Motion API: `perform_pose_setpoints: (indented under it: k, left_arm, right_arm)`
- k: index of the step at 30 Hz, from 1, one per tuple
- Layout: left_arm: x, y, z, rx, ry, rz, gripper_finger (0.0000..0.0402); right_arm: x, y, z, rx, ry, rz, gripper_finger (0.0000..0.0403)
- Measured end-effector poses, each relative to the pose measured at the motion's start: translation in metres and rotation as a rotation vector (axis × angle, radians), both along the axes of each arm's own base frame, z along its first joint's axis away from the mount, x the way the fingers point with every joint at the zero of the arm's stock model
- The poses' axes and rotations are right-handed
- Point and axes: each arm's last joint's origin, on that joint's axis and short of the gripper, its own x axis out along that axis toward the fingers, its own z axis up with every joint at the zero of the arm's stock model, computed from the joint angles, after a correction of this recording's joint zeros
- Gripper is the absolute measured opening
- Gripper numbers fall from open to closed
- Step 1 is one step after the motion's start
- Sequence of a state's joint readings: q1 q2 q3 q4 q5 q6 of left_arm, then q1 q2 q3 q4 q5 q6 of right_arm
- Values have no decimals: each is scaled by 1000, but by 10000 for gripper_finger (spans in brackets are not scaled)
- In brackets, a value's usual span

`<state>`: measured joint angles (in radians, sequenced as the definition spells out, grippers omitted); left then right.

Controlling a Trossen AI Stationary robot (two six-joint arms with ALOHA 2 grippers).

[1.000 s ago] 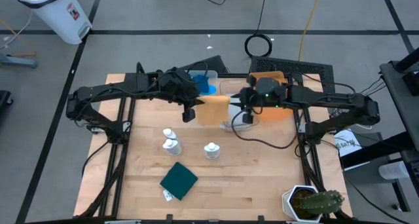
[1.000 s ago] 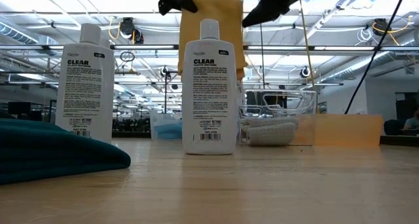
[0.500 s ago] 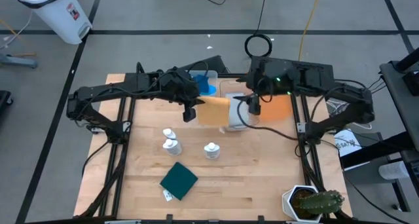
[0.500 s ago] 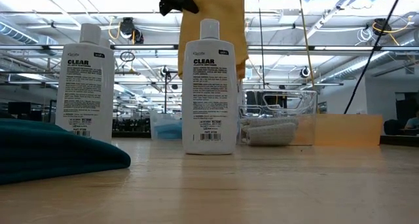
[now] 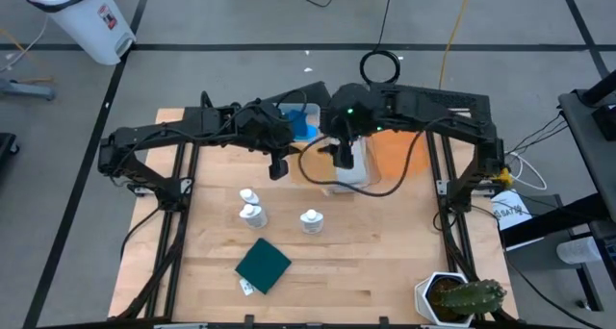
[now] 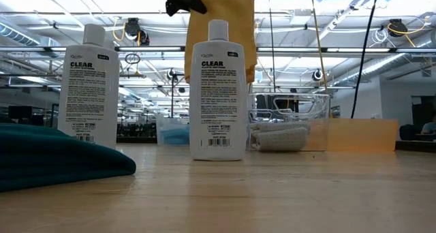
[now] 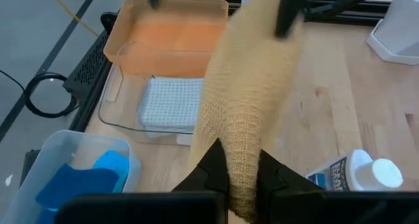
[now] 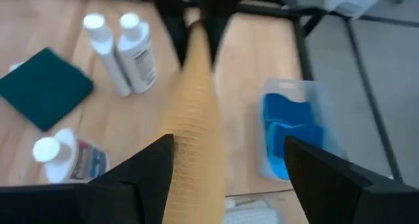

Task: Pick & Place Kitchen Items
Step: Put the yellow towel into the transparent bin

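Observation:
A mustard-yellow folded cloth (image 6: 221,28) hangs high over the table's far middle, with my left gripper (image 7: 242,178) shut on it. My right gripper (image 8: 226,178) is open above it; the cloth (image 8: 193,139) runs between its spread fingers, closer to one. Three white bottles (image 5: 252,212) stand on their bases at mid-table. A dark green folded cloth (image 5: 263,264) lies flat nearer the front. Blue cloth pieces (image 5: 300,125) lie in a clear bin, and a grey cloth (image 7: 171,101) lies in another. My left gripper pinches the yellow cloth between its two fingers at an upper corner (image 6: 194,3), coming from the table's left and slanting down. The cloth hangs slack below the fingers, clear of the table and the bins. Whether my right gripper's finger (image 7: 288,14) touches the cloth, I cannot tell.
An orange tray (image 5: 399,151) sits at the far right beside the clear bin (image 7: 124,112) with the grey cloth. A potted cactus (image 5: 462,298) stands at the near right corner. Bare wood shows at the table's near middle and right.
My right gripper has let go of the yellow cloth's right edge, risen, and swung toward the table's left over the cloth. The cloth, earlier held up between both grippers, now hangs from my left gripper alone.

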<state>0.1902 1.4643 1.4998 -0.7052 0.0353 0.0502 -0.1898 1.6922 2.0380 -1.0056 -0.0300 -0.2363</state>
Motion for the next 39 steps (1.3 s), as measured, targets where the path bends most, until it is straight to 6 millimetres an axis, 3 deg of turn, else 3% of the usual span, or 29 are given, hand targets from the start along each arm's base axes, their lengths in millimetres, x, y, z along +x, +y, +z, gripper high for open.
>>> perform_pose_setpoints:
  k: [10,15,20,24,39]
  left_arm:
    - [0,0,0,-3,4,2,16]
    - [-1,0,-2,-6,19,2,16]
    - [-1,0,-2,-2,21,8,16]
    - [0,0,-1,-3,5,14,16]
    - [0,3,0,6,-1,37,16]
  right_arm:
    - [26,-8,-28,6,82,3,254]
    - [22,-7,-26,8,92,-2,254]
    - [8,-4,-8,35,18,-39,254]
    - [9,-3,-6,58,-9,-60,254]
    - [24,-5,-23,80,6,-73,254]
